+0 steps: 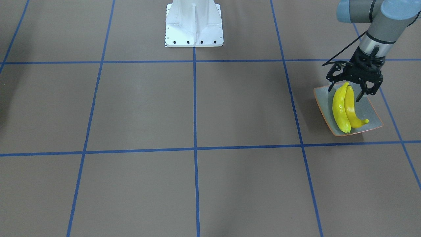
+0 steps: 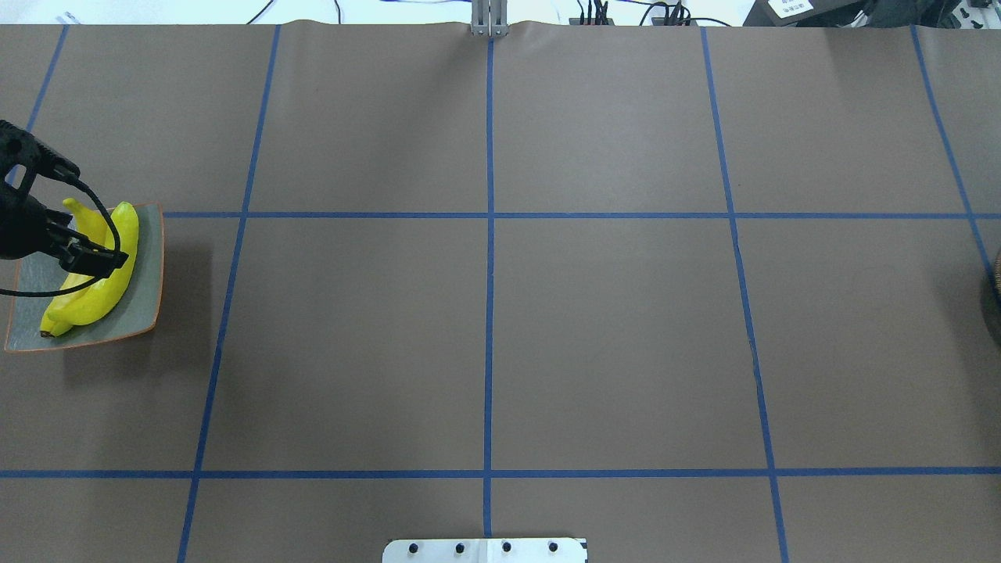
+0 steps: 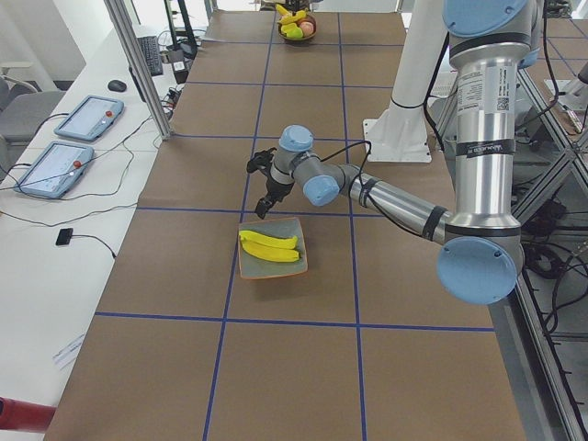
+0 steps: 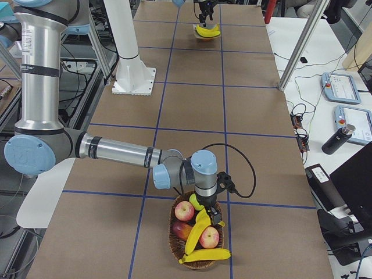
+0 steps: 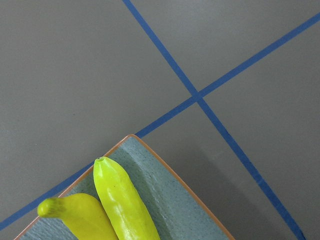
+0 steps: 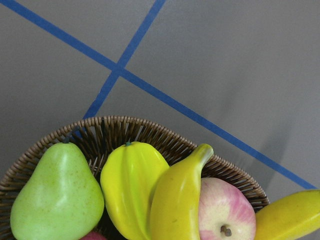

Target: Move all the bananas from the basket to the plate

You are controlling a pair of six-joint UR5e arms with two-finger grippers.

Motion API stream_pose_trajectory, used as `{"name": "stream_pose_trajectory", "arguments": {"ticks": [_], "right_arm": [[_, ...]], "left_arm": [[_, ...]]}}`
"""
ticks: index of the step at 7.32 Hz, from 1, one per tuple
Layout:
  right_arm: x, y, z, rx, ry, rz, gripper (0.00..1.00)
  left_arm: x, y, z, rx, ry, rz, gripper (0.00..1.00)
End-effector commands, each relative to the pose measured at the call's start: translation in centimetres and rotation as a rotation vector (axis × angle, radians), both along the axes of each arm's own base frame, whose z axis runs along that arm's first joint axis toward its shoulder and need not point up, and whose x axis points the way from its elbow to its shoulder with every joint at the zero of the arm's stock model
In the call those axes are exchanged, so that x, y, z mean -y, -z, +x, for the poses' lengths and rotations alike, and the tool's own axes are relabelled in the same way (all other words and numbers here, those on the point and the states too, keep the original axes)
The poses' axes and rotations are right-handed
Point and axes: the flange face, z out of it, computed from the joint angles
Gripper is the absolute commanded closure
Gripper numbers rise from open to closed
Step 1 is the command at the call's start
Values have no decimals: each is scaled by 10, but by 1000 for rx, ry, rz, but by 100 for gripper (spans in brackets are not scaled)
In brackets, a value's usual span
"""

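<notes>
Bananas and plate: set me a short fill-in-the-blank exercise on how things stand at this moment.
The plate holds ___ bananas.
The left hand hovers over the plate, and its fingers are ___.
The wicker basket under the right hand holds ___ bananas.
Missing words: two; open; two.

right claw (image 4: 212, 218) — fingertips above basket (image 4: 200, 266), grip unclear | overhead: basket cut off at right edge
</notes>
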Motion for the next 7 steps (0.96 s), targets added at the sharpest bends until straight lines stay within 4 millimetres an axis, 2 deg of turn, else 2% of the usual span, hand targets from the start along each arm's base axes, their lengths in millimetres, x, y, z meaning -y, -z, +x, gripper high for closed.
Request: {"name": "stream_pose_trajectory", "arguments": {"ticks": [1,3,5,7], "right_arm": [[-3,-19,-6,1,20,-11,0],[-1,-35,-24,3,59,6,0],[-1,-38,-27,-2,67,7,0],[4,-34,-27,-9,71,20,79]], "left_arm": [[0,1,0,-2,0,0,0],[0,1,0,-2,-1,3,0],[0,0,0,0,0,2,0],[0,-1,1,1,1,-1,0]]}}
